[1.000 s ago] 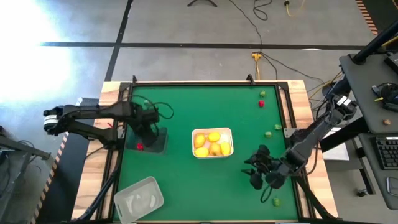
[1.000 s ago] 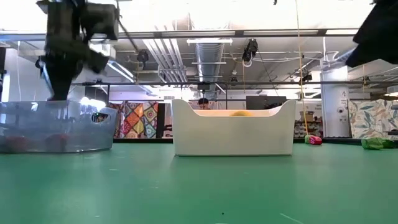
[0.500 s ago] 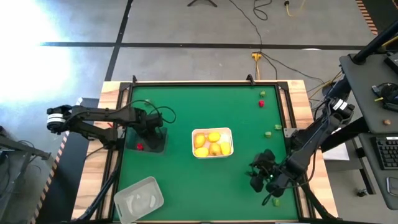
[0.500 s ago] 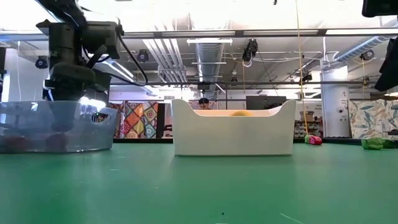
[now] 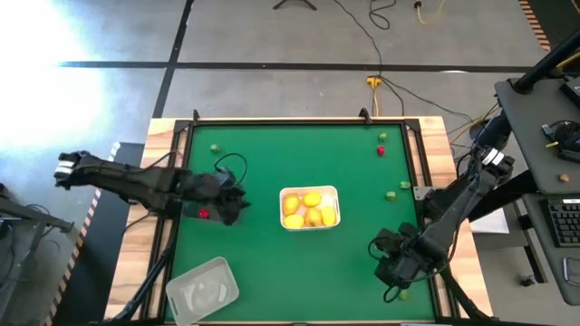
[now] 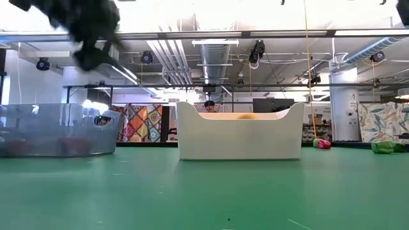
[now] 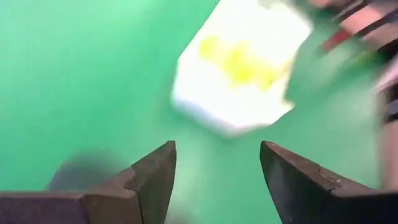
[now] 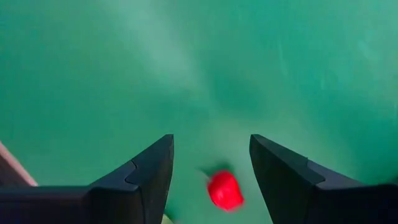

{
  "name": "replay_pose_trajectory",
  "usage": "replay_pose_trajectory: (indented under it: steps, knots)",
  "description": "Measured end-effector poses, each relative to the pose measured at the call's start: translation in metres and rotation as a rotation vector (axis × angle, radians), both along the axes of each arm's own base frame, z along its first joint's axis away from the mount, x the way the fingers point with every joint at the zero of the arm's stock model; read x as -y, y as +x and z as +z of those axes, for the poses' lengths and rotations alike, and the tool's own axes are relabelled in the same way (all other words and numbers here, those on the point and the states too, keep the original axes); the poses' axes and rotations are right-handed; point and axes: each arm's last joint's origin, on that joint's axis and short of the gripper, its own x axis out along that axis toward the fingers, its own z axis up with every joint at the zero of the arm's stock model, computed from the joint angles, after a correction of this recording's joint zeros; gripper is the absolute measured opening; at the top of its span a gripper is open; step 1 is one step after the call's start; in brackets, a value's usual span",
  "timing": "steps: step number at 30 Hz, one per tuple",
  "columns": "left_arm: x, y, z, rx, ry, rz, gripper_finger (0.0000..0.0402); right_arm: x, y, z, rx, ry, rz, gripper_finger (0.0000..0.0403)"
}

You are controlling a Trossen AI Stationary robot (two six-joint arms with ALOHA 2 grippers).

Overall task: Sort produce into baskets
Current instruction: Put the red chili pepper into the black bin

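Green table [image 5: 299,263], yellow produce [image 5: 310,209] in white basket [image 5: 309,191]

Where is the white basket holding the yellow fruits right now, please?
In the high view, the white basket sits near the middle of the green table, with the dark see-through basket to its left, under the left tool.

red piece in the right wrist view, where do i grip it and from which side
Pinch the red piece across its rounded middle, probably straight down from above: it is small, roundish and lies low on the green mat. The open right gripper has it roughly between its fingers.
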Motion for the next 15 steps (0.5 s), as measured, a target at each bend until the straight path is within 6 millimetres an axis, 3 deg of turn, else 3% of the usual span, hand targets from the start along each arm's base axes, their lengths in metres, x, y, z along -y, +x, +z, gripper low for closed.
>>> replay_pose_trajectory:
  steps: [4,8,15]
  knots:
    - [0.039,0.008,0.024,0.337,0.200,-0.063,0.0217,-0.006,-0.001,-0.022,-0.167,0.026,0.049,0.0204]
    - [0.072,0.014,0.031,0.520,0.371,-0.134,0.0217,-0.011,0.002,-0.036,-0.317,0.080,0.092,0.0227]
    - [0.096,0.047,0.014,0.635,0.452,-0.125,0.0199,-0.013,0.008,-0.039,-0.366,0.077,0.199,0.0303]
